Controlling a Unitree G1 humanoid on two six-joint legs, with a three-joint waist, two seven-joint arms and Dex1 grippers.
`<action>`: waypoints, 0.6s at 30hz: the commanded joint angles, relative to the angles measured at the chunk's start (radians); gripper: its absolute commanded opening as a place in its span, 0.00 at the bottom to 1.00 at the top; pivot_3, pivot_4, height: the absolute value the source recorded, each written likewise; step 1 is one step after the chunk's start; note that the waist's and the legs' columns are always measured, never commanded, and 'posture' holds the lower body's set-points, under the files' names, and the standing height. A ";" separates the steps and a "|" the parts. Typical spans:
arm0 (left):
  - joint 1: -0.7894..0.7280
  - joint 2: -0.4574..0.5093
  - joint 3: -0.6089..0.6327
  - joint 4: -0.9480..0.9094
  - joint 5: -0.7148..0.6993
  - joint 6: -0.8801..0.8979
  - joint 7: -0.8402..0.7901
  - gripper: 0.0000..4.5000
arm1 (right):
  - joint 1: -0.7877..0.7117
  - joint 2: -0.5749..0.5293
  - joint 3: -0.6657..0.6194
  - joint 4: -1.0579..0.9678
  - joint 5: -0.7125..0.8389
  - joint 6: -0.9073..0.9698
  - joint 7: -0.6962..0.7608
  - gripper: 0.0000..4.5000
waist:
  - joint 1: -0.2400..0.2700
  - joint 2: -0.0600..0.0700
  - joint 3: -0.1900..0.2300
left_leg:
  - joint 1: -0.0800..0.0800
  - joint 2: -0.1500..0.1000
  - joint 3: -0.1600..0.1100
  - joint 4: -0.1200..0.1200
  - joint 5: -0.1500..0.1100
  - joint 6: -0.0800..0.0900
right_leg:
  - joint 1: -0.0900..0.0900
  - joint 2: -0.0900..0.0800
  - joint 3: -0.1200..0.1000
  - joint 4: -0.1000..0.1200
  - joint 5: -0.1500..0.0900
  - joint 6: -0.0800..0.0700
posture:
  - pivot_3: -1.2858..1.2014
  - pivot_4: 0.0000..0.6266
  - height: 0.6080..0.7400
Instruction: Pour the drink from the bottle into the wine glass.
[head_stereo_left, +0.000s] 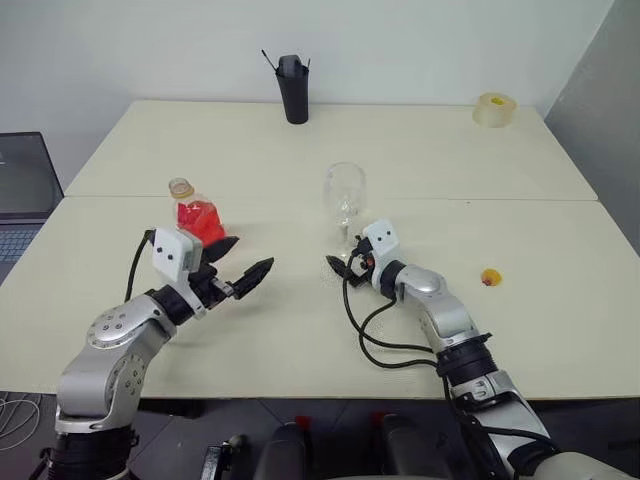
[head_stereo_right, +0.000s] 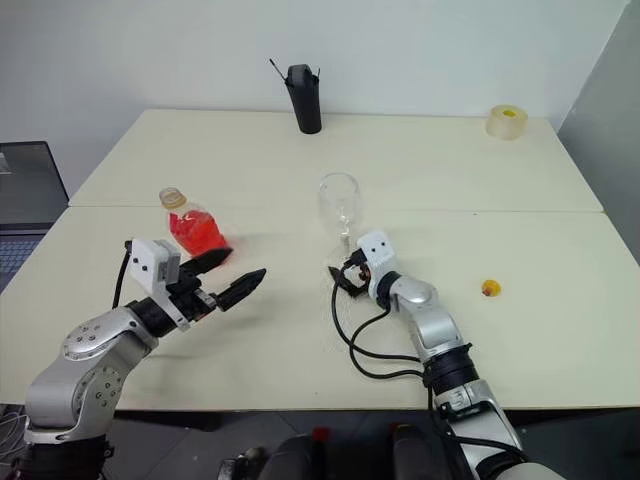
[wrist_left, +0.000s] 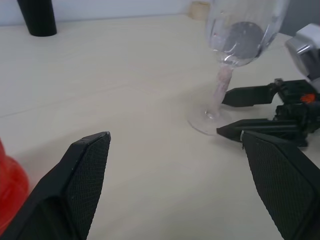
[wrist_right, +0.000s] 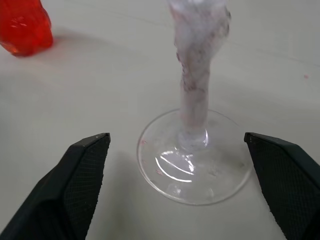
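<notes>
Both grippers (head_stereo_left: 240, 262) (head_stereo_left: 340, 265) released; bottle (head_stereo_left: 196, 217) (red drink (head_stereo_left: 200, 222) inside), wine glass (head_stereo_left: 344, 195) empty.

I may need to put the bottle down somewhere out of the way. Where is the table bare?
Bare patches: the far stretch between the black cup and the tape roll, and the right side around the small yellow-orange cap. It is crowded near the middle, where the bottle, wine glass and both open grippers sit.

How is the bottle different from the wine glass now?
The bottle holds red drink; the wine glass looks empty. The bottle is squat and bulgy; the wine glass stands taller on a thin stem. Both are clear, upright on the table, and not gripped.
</notes>
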 joint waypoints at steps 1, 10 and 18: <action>0.024 -0.008 0.046 -0.009 0.015 -0.043 0.023 1.00 | 0.018 -0.067 -0.002 -0.206 0.049 0.112 0.071 0.99 | 0.002 0.000 0.000 | 0.000 0.000 0.000 0.000 0.000 0.000 | 0.000 -0.001 0.000 0.000 0.000 0.000 | 0.52 0.24 1.00; 0.084 -0.074 0.069 0.034 0.088 -0.138 0.109 1.00 | 0.010 -0.474 -0.135 -0.666 0.303 0.583 0.291 0.99 | 0.011 -0.001 0.000 | -0.001 -0.001 -0.001 0.000 0.000 0.001 | 0.001 -0.002 -0.001 -0.002 0.000 0.000 | 0.52 0.24 1.00; 0.002 -0.109 0.089 0.166 0.203 -0.241 0.251 1.00 | -0.325 -0.584 -0.288 -0.738 0.619 0.904 0.322 0.99 | 0.002 -0.001 0.001 | 0.000 0.000 -0.001 -0.002 -0.001 0.001 | 0.000 0.000 0.000 -0.001 0.000 0.000 | 0.52 0.24 1.00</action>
